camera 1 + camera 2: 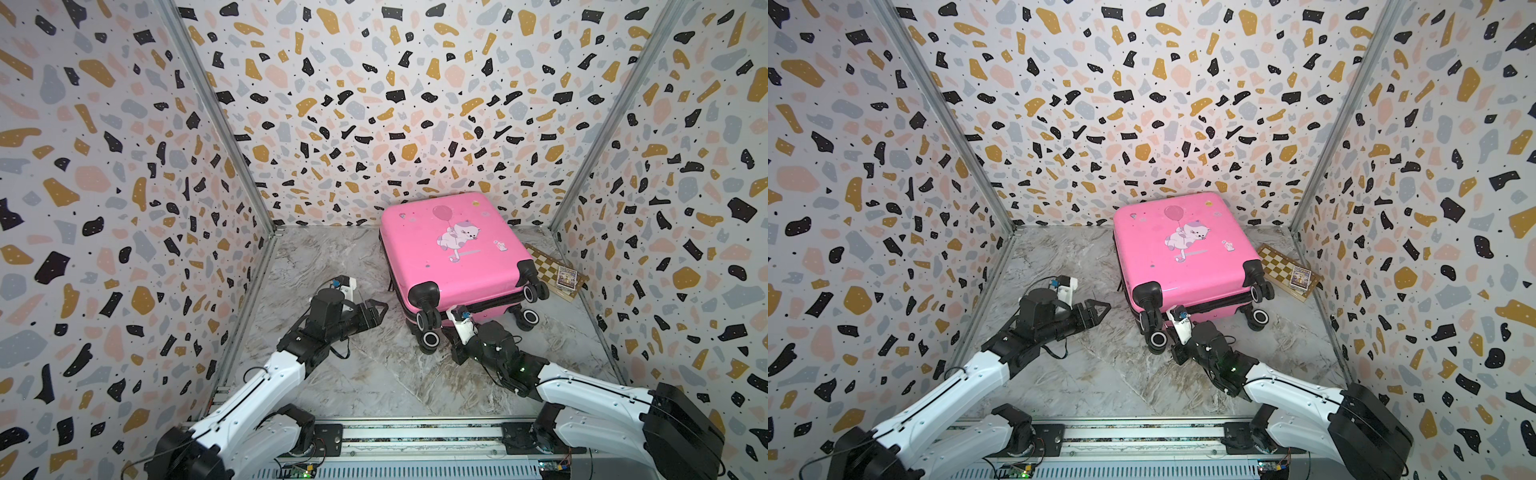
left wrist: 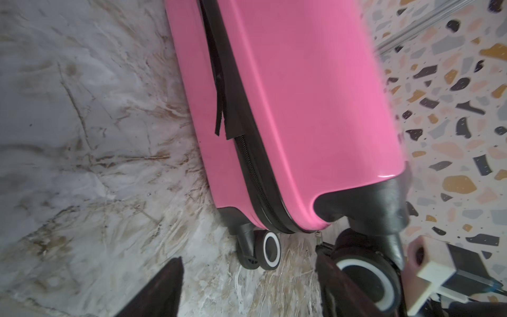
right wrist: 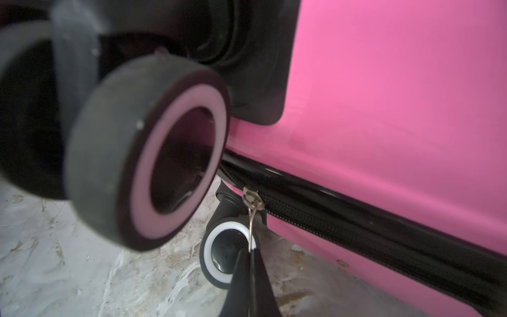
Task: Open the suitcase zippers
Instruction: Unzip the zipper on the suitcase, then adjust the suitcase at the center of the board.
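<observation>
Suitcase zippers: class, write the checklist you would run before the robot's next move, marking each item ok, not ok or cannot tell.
1. Right gripper shut on the zipper pull: ok.
2. Left gripper steadying the suitcase: not ok; open, apart from it.
3. Zipper band unzipped: not ok; teeth meshed beside the pull.
4. Wheel clear of the pull's path: cannot tell.
5. Chessboard clear of the suitcase: cannot tell.

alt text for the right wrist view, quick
The right gripper, shut, pinches the thin metal zipper pull hanging from the black zipper on the pink suitcase. A blurred black wheel with a pale ring looms in the foreground over a marbled floor.
</observation>
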`<control>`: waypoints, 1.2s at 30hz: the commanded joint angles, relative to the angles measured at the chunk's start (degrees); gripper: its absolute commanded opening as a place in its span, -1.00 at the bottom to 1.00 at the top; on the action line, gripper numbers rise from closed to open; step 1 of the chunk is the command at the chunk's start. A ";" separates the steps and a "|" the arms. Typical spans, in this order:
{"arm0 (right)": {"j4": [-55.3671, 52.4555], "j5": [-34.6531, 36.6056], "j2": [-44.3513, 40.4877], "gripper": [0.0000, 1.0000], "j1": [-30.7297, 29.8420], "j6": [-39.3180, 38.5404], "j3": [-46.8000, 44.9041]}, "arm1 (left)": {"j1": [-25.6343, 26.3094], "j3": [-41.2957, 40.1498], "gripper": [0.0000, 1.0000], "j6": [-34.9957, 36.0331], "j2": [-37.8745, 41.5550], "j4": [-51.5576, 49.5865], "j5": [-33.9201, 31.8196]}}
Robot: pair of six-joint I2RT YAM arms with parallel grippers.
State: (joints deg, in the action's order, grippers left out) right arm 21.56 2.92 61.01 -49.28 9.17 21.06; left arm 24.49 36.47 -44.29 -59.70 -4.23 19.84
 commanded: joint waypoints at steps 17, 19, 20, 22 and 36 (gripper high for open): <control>5.37 7.11 4.55 -1.00 -11.99 -2.72 4.32 | 1.77 5.48 -0.21 -4.31 -26.80 22.06 14.90; 5.84 8.32 5.69 -1.00 -13.16 -2.33 4.84 | 2.68 5.28 -0.22 -4.31 -27.36 22.56 14.79; 6.26 8.95 6.21 -1.00 -13.88 -2.23 5.08 | 3.11 5.10 -0.23 -4.32 -27.85 22.89 14.74; 7.12 10.27 7.39 -1.00 -15.33 -2.10 5.59 | 3.90 4.74 -0.25 -4.63 -28.55 23.91 14.62; 10.55 20.59 18.97 -1.00 -21.73 3.31 12.10 | 7.06 0.12 -0.29 -5.42 -29.96 30.12 14.57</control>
State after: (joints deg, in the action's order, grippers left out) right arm 28.40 29.10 78.81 -67.55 10.57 29.89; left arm 27.75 38.30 -50.19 -87.77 22.02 31.31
